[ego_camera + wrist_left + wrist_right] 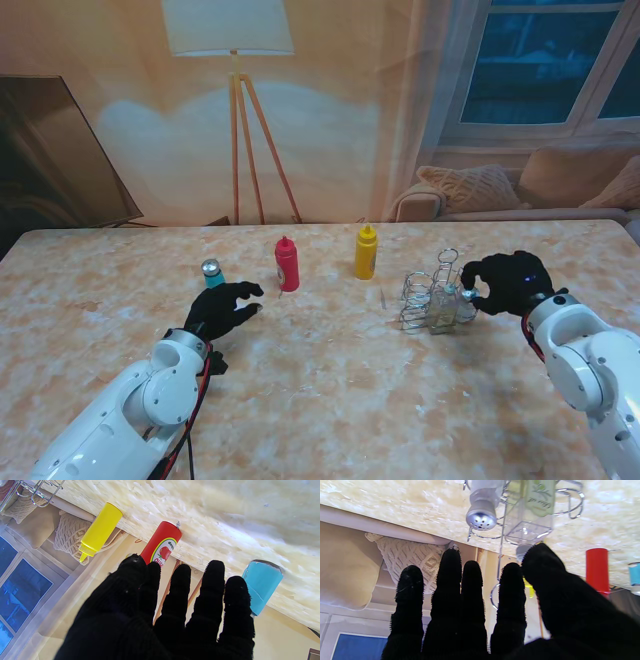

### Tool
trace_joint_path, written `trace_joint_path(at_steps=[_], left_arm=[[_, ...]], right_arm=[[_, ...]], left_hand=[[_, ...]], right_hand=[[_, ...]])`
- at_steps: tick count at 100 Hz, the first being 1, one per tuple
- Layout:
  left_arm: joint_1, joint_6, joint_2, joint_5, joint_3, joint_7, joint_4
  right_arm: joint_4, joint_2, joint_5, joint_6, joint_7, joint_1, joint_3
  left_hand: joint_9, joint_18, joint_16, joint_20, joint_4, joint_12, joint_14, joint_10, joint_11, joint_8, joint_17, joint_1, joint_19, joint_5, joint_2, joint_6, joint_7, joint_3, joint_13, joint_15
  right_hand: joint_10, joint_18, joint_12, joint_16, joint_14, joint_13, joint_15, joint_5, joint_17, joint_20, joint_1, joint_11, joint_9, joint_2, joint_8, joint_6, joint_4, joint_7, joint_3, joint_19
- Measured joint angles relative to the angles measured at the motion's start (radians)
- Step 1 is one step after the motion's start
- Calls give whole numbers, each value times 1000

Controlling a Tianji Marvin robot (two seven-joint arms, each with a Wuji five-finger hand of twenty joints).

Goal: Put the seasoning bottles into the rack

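A wire rack [418, 296] stands right of the table's middle. It holds a clear square bottle with a green label [441, 306] [532, 510] and a silver-capped shaker [467, 301] [483, 507]. My right hand [507, 283] [482, 610] hovers just right of the rack, open and holding nothing. A yellow squeeze bottle [366, 252] [100, 530], a red ketchup bottle [287, 264] [162, 545] and a small blue bottle with a silver cap [212, 273] [262, 587] stand upright farther left. My left hand [225, 308] [162, 615] is open, just nearer to me than the blue bottle, touching nothing.
The marble-patterned table [330, 390] reaches to a far edge behind the bottles. Beyond it are a floor lamp [240, 110] and a sofa with cushions [470, 190]. The rack's left rings [412, 290] hold nothing.
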Motion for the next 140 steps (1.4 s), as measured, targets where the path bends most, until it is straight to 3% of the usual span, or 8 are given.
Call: trace_joint_path(at_steps=[19, 33, 43, 56, 77, 100, 140], left_arm=[[0, -1, 0, 0, 1, -1, 0], [-1, -1, 0, -1, 1, -2, 0], [-1, -1, 0, -1, 2, -3, 0], [-1, 0, 0, -1, 3, -4, 0], [-1, -1, 1, -2, 6, -7, 0], [-3, -1, 2, -1, 13, -13, 0], [-3, -10, 9, 14, 25, -38, -19]], right_arm=[[-90, -1, 36, -28, 59, -80, 37], [-104, -2, 55, -39, 46, -111, 42], [-103, -3, 82, -38, 30, -124, 35], [-79, -3, 125, -34, 11, -116, -1], [32, -6, 231, -22, -25, -39, -92], [75, -14, 248, 4, -49, 1, -146], [88, -21, 259, 5, -65, 0, -154]], left_hand=[[0, 0, 0, 0, 0, 0, 0, 0, 0, 0, 0, 0, 0, 0, 0, 0, 0, 0, 0, 0], [0, 0, 0, 0, 0, 0, 0, 0, 0, 0, 0, 0, 0, 0, 0, 0, 0, 0, 0, 0], [0, 0, 0, 0, 0, 0, 0, 0, 0, 0, 0, 0, 0, 0, 0, 0, 0, 0, 0, 0], [0, 0, 0, 0, 0, 0, 0, 0, 0, 0, 0, 0, 0, 0, 0, 0, 0, 0, 0, 0], [0, 0, 0, 0, 0, 0, 0, 0, 0, 0, 0, 0, 0, 0, 0, 0, 0, 0, 0, 0], [0, 0, 0, 0, 0, 0, 0, 0, 0, 0, 0, 0, 0, 0, 0, 0, 0, 0, 0, 0], [0, 0, 0, 0, 0, 0, 0, 0, 0, 0, 2, 0, 2, 0, 0, 0, 0, 0, 0, 0]], right_hand=[[-23, -19, 29, 31, -21, 27, 50, 20, 26, 0, 1, 32, 25, 15, 2, -3, 0, 48, -35, 1], [-43, -24, 100, 61, -41, 56, 109, 78, 52, -1, 13, 74, 75, 56, 32, -24, 5, 77, -60, 11], [-45, -24, 104, 70, -42, 74, 131, 104, 66, 5, 27, 82, 105, 98, 37, -27, 11, 85, -100, 13], [-47, -24, 127, 71, -43, 84, 136, 125, 79, 6, 53, 83, 116, 143, 37, -29, 22, 88, -126, 23], [-47, -24, 127, 71, -44, 95, 160, 133, 88, 7, 54, 86, 125, 152, 37, -36, 24, 92, -154, 34], [-48, -24, 127, 75, -44, 95, 172, 135, 89, 9, 64, 96, 126, 152, 36, -36, 24, 93, -166, 44], [-48, -24, 127, 75, -44, 95, 173, 136, 90, 9, 64, 97, 126, 152, 31, -35, 25, 93, -166, 47]])
